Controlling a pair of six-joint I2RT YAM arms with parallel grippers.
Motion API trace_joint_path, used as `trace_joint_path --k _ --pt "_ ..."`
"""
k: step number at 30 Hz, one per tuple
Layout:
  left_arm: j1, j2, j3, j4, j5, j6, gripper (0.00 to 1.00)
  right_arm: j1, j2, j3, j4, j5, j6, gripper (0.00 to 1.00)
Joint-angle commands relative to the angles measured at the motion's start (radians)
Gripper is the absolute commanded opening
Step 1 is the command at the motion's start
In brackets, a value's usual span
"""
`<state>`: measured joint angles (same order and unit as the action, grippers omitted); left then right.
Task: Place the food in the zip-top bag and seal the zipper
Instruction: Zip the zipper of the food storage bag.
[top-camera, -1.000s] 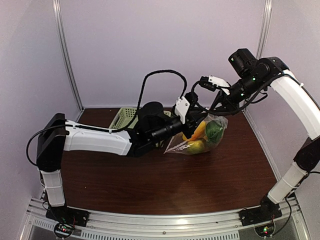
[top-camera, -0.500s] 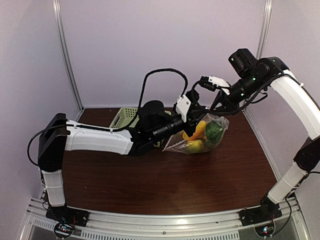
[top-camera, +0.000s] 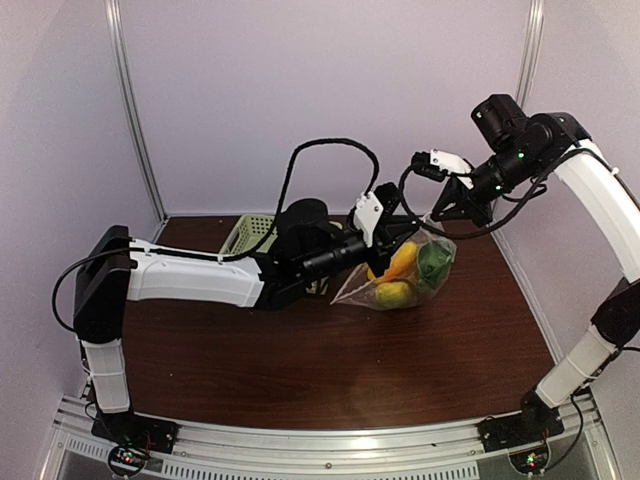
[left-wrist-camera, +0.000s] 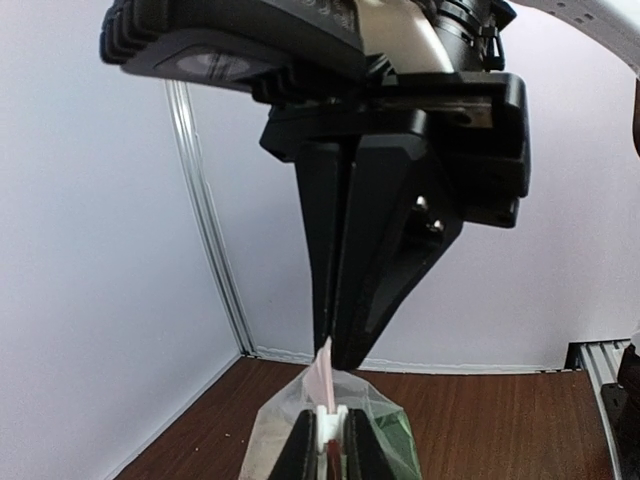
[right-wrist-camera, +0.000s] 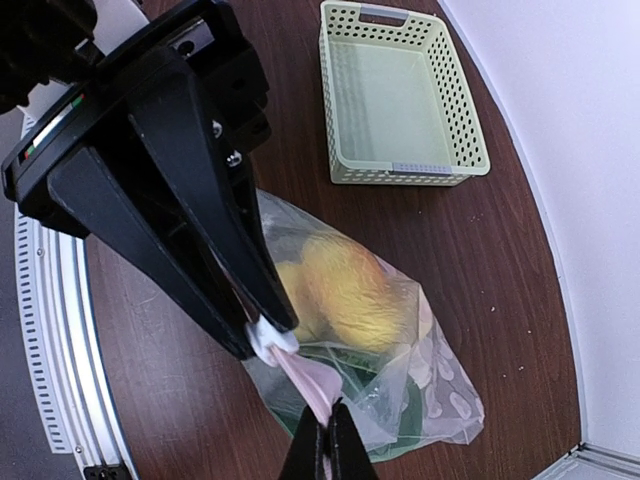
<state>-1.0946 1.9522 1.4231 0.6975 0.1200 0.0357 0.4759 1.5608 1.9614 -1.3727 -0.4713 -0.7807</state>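
The zip-top bag (top-camera: 440, 243) hangs just above the table between both grippers, clear with pale dots. Inside it lies the food: yellow and orange pieces (right-wrist-camera: 345, 290) and a dark green piece (top-camera: 432, 262). My left gripper (left-wrist-camera: 329, 415) is shut on the zipper's white slider tab (left-wrist-camera: 331, 424), also seen in the right wrist view (right-wrist-camera: 268, 341). My right gripper (right-wrist-camera: 328, 410) is shut on the pink zipper strip (right-wrist-camera: 305, 375) at the bag's mouth, a short way from the slider. The right arm's black fingers (left-wrist-camera: 340, 330) fill the left wrist view.
A pale green slatted basket (right-wrist-camera: 400, 95) stands with nothing in it at the back left of the brown table (top-camera: 300, 370), partly behind the left arm (top-camera: 200, 280). White walls close in the back and sides.
My left jaws have closed onto the slider tab. The right gripper has moved a little right and up with the zipper strip, drawing the bag's mouth taut and shifting the bag slightly.
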Motion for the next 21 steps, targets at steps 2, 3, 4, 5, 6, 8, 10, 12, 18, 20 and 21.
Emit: trace_joint_path --k 2,3,4,5,6,8,10,12,18,20,21 --pt "0.012 -0.055 -0.01 -0.074 0.077 -0.023 0.05 -0.09 -0.048 0.04 -0.047 0.045 -0.084 0.0" --pt "0.014 -0.06 -0.012 -0.077 0.079 -0.025 0.05 -0.101 -0.048 0.037 -0.045 0.045 -0.088 0.0" --pt "0.013 -0.064 -0.014 -0.08 0.078 -0.026 0.05 -0.115 -0.048 0.035 -0.041 0.044 -0.091 0.0" --pt "0.015 -0.069 -0.017 -0.082 0.078 -0.026 0.05 -0.13 -0.047 0.034 -0.038 0.044 -0.093 0.0" --pt "0.016 -0.074 -0.021 -0.085 0.078 -0.024 0.05 -0.148 -0.046 0.036 -0.033 0.041 -0.095 0.0" --pt "0.019 -0.084 -0.032 -0.088 0.073 -0.023 0.05 -0.184 -0.044 0.035 -0.018 0.032 -0.095 0.0" --pt "0.02 -0.094 -0.04 -0.095 0.074 -0.024 0.06 -0.218 -0.044 0.032 -0.007 0.026 -0.098 0.0" --pt "0.022 -0.103 -0.048 -0.104 0.072 -0.022 0.06 -0.246 -0.042 0.022 0.01 0.024 -0.098 0.0" --pt "0.025 -0.125 -0.085 -0.107 0.057 -0.024 0.06 -0.312 -0.042 -0.028 0.069 0.027 -0.094 0.0" --pt "0.025 -0.132 -0.099 -0.106 0.054 -0.026 0.05 -0.336 -0.033 -0.032 0.081 0.027 -0.09 0.0" --pt "0.025 -0.136 -0.106 -0.106 0.052 -0.026 0.05 -0.349 -0.027 -0.032 0.083 0.023 -0.089 0.0"
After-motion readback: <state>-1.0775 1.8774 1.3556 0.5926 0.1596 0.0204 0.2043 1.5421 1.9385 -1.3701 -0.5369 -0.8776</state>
